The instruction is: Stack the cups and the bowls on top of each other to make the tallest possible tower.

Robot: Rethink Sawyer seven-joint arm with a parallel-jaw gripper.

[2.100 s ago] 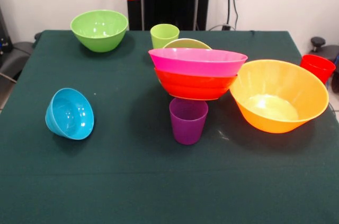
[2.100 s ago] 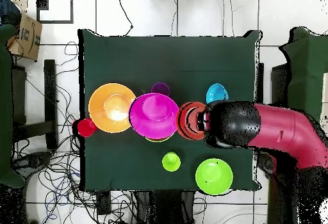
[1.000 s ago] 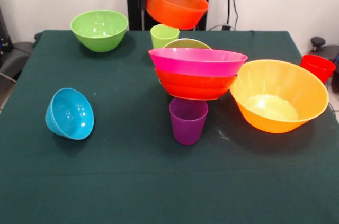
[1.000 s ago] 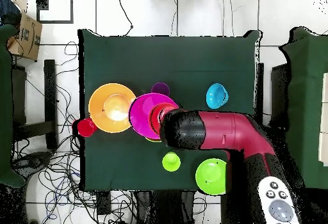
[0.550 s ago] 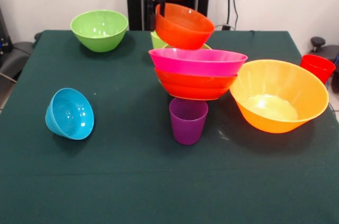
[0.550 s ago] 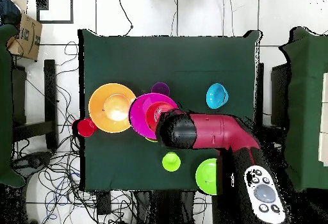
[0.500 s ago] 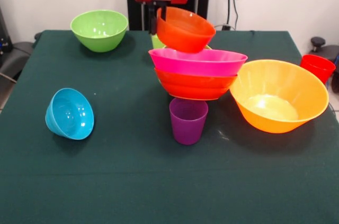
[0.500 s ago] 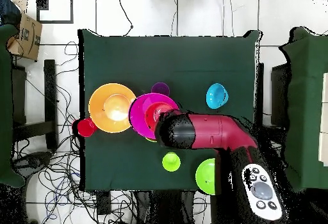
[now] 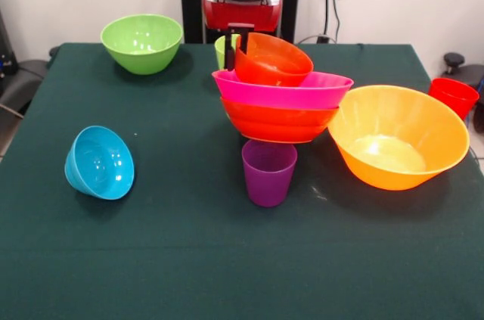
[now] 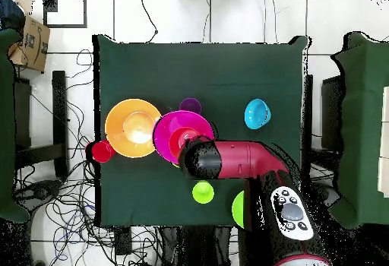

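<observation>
From the front, the hand (image 9: 237,40) comes down from above with its dark fingers pinched on the far-left rim of a small orange-red bowl (image 9: 274,60), one finger outside the wall and one inside. That bowl sits tilted in the pink bowl (image 9: 283,90), which is nested on a red-orange bowl (image 9: 278,122); these make the tower near the middle of the green counter (image 9: 189,259). A purple cup (image 9: 268,172) stands upright just in front of the tower. A large orange bowl (image 9: 398,136) sits just right of it, and a red cup (image 9: 453,97) is at the counter's right edge. A lime green cup (image 9: 221,49) shows behind the hand. A green bowl (image 9: 142,43) stands at the far left, and a blue bowl (image 9: 99,162) lies on its side at the near left.

From overhead, the red arm (image 10: 243,160) reaches across and covers the hand. The orange-red bowl (image 10: 181,137) lies inside the pink bowl (image 10: 169,126). The large orange bowl (image 10: 133,128) touches the pink one, with the red cup (image 10: 101,151) beside it. The purple cup (image 10: 190,105), blue bowl (image 10: 257,113) and lime green cup (image 10: 203,192) stand apart.
</observation>
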